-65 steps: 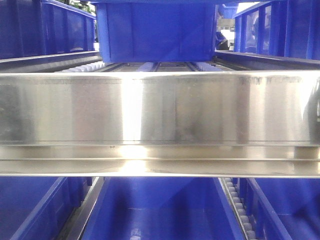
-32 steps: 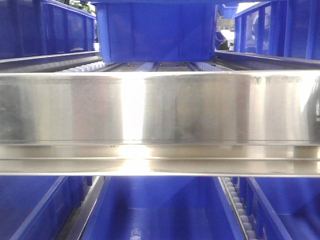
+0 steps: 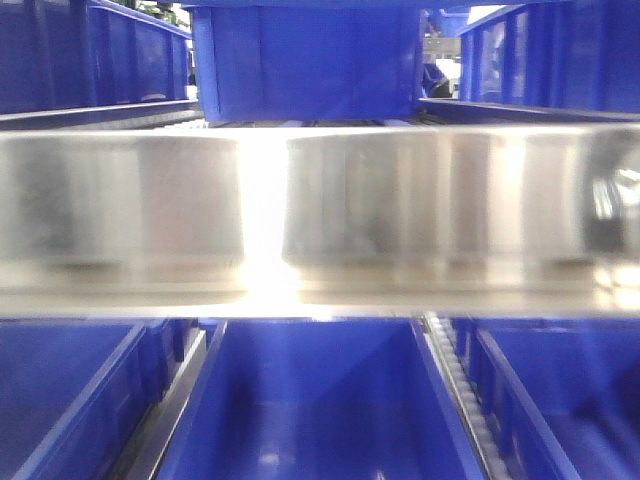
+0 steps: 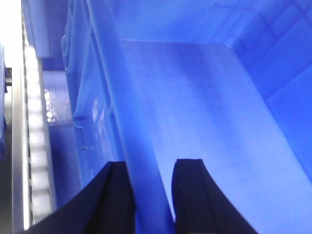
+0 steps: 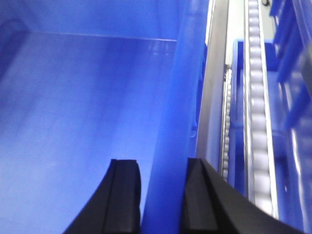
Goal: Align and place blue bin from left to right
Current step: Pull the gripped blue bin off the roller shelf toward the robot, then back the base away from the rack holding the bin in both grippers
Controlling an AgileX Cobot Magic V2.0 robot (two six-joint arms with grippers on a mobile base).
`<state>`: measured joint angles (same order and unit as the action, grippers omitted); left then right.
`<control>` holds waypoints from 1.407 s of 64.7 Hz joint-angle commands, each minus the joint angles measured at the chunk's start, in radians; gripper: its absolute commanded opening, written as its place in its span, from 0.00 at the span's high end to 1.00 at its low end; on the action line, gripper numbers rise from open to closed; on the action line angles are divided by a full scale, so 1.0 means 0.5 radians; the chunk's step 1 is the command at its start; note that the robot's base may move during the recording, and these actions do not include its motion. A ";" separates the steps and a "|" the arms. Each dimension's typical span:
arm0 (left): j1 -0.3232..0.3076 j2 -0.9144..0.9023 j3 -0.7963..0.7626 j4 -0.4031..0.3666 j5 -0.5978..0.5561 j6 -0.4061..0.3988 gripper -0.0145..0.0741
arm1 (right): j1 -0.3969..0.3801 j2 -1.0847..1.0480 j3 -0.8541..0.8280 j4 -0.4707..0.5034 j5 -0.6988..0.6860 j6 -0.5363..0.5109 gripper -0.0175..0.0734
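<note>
Fingers of left gripper (image 4: 152, 165) and right gripper (image 5: 160, 162) straddle blue bin (image 4: 209, 126) rims.

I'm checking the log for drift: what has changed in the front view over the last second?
The steel rail now sits higher in the picture, blurred, hiding the rollers behind it; more of the lower bins shows. The camera itself seems to have dropped. The blue bin stays centred above.
</note>
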<state>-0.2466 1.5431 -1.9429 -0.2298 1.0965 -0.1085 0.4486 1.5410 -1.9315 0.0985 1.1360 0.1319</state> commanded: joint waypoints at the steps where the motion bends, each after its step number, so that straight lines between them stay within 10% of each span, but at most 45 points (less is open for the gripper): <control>1: -0.014 -0.042 -0.033 -0.057 -0.139 0.038 0.96 | 0.005 -0.054 -0.022 0.055 -0.194 -0.044 0.98; 91: -0.014 -0.042 -0.033 -0.058 -0.143 0.038 0.96 | 0.005 -0.054 -0.022 0.055 -0.194 -0.044 0.98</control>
<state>-0.2466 1.5431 -1.9429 -0.2260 1.0965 -0.1085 0.4486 1.5395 -1.9315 0.1003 1.1360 0.1319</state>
